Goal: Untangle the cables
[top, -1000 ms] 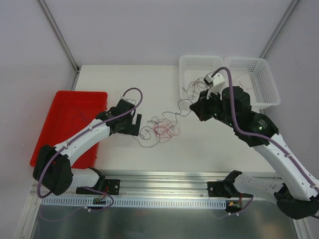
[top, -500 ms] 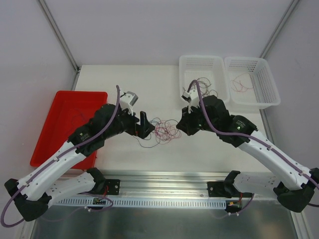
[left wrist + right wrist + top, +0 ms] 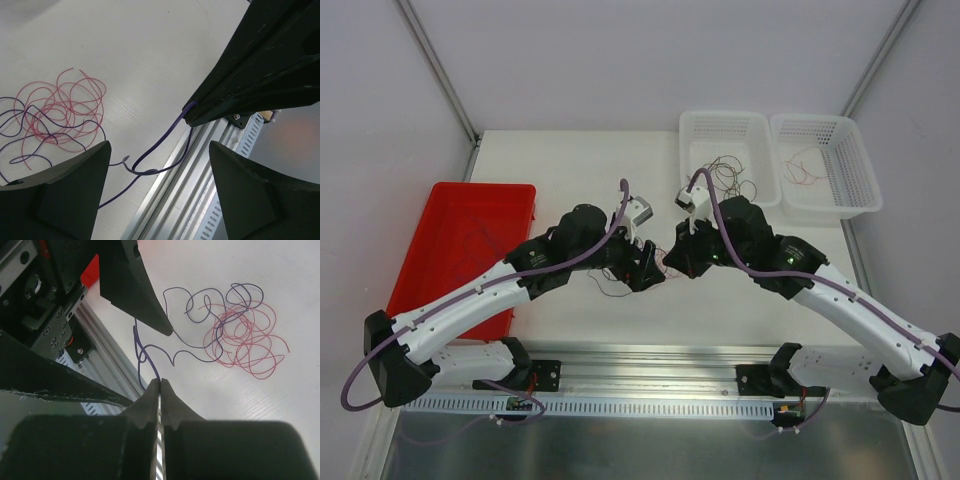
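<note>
The cables lie mid-table as a loose tangle [image 3: 663, 264], largely hidden between both grippers in the top view. Pink-red loops [image 3: 62, 117] and dark purple strands cross each other. My right gripper [image 3: 160, 381] is shut on one purple cable [image 3: 142, 352], pinching its end at the fingertips; it sits just right of the tangle [image 3: 676, 262]. My left gripper [image 3: 160, 145] hangs open over the middle of the table, left of the tangle [image 3: 648, 272]. That same purple cable [image 3: 150, 167] loops between its spread fingers without touching them. The pink bunch [image 3: 245, 340] rests flat on the table.
A red tray [image 3: 480, 187] stands at the left. Two white baskets [image 3: 723, 116] [image 3: 820, 118] at the back right hold dark wires [image 3: 725, 175] and red wires [image 3: 805, 165]. An aluminium rail [image 3: 650, 360] runs along the near edge.
Both arms have swung in toward the tangle. My left gripper moved right and its jaws narrowed slightly. My right gripper came down from the basket, staying shut on the purple cable.
</note>
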`<state>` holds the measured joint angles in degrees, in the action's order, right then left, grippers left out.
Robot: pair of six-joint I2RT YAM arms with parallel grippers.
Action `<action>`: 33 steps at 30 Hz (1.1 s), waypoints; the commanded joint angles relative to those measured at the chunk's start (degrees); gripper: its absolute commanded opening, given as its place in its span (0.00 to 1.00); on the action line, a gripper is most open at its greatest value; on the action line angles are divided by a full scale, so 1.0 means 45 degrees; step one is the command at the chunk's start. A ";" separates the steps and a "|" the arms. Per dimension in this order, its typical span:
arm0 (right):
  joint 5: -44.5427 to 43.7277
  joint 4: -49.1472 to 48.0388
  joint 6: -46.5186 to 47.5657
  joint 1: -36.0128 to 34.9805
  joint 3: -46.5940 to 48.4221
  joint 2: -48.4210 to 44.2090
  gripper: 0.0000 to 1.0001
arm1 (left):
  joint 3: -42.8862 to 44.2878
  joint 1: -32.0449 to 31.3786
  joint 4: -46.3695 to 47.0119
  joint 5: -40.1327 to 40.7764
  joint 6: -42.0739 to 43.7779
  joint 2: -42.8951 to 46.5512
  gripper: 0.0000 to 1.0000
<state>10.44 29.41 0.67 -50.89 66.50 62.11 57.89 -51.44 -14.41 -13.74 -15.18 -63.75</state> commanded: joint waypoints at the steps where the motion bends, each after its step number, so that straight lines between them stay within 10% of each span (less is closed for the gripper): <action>1: 0.0104 -0.0773 0.0125 -0.0077 -0.0187 -0.0539 0.01 | -0.0109 -0.0131 0.0840 -0.0853 0.0989 -0.0052 0.77; 9: 0.0064 -0.1261 -0.0090 -0.0058 -0.0363 -0.0832 0.01 | -0.0442 -0.0326 0.0899 -0.0659 0.1303 -0.0736 0.51; 15: -0.0637 -0.1496 -0.0480 -0.0057 -0.0695 -0.0969 0.04 | -0.0267 -0.0346 0.0938 -0.0171 0.1381 -0.0698 0.00; 25: -0.4543 -0.0714 -0.2100 0.0877 -0.1690 -0.1048 0.65 | 0.0454 -0.0346 0.0080 0.3439 0.0834 0.1000 0.00; 33: -0.4314 -0.1553 -0.2845 0.1740 -0.1829 0.1445 0.69 | 0.1315 -0.0366 -0.1093 0.4107 0.0678 0.1528 0.00</action>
<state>-8.73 25.43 -10.37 -43.13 57.32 63.05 61.41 -52.56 -17.15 2.09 -11.31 -58.30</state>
